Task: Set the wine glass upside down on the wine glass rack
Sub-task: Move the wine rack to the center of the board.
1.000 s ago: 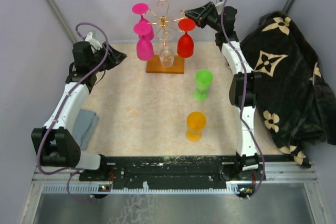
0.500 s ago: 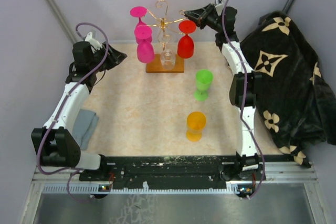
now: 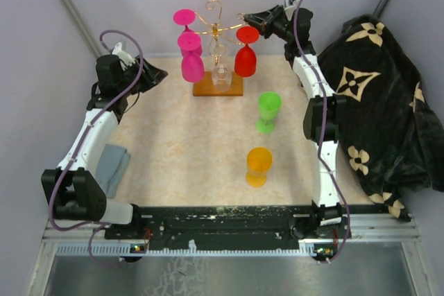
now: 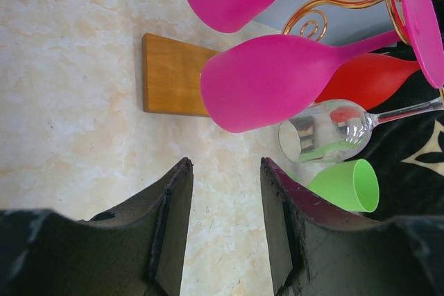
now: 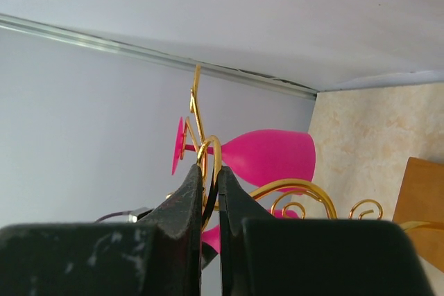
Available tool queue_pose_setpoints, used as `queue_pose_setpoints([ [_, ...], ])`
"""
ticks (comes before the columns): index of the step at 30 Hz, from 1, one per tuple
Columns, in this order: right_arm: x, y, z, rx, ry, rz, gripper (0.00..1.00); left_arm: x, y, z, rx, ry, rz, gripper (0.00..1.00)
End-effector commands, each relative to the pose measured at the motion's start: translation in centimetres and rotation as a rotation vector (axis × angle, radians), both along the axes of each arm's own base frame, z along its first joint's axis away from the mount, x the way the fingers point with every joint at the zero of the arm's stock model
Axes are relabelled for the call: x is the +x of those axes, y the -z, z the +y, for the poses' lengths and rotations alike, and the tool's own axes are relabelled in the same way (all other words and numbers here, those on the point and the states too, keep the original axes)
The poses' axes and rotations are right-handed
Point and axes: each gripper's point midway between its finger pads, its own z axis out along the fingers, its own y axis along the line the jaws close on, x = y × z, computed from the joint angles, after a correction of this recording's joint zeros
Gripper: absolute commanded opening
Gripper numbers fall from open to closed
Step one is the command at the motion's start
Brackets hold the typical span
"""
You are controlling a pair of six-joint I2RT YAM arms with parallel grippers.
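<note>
The wine glass rack (image 3: pixel 216 27), gold wire on a wooden base (image 3: pixel 218 87), stands at the back of the table. Two pink glasses (image 3: pixel 191 66), a red one (image 3: pixel 244 59) and a clear one (image 3: pixel 221 74) hang on it upside down. A green wine glass (image 3: pixel 268 111) and an orange one (image 3: pixel 259 166) stand upright on the table. My right gripper (image 3: pixel 243 16) is up at the rack's right arm, and in its wrist view the gripper (image 5: pixel 210 171) is shut on a gold wire loop (image 5: pixel 216 145). My left gripper (image 4: pixel 225 164) is open and holds nothing, left of the rack (image 4: pixel 309 22).
A black cloth with a cream flower pattern (image 3: pixel 388 102) is heaped along the right side. A folded grey cloth (image 3: pixel 111 164) lies by the left arm. Grey walls close in the back and both sides.
My right gripper's jaws have closed on the rack's wire. The rack's top and the pink glasses have shifted slightly. The left arm has not moved.
</note>
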Motion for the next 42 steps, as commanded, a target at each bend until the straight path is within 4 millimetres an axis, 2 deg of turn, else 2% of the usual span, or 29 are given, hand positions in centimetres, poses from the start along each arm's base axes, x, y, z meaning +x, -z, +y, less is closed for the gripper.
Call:
queue_pose_setpoints([
  [1, -1.0, -2.6, 0.8, -0.047, 0.024, -0.089, 0.00, 0.3, -1.5, -0.3, -0.005, 0.007, -0.040, 0.50],
  [24, -0.3, -3.2, -0.6, -0.084, 0.144, 0.054, 0.00, 1.1, -1.2, -0.6, -0.016, 0.020, -0.034, 0.50],
  [33, -0.7, -2.2, -0.7, -0.114, 0.170, 0.122, 0.00, 1.5, -0.7, -0.8, -0.025, 0.029, -0.026, 0.50],
  [37, -1.2, -2.8, -0.4, -0.128, 0.174, 0.108, 0.00, 1.6, -0.7, -1.0, -0.030, 0.037, -0.028, 0.50],
  [42, -1.2, -2.4, -0.1, -0.126, 0.151, 0.108, 0.00, 1.7, -0.6, -1.1, -0.032, 0.042, -0.026, 0.50],
])
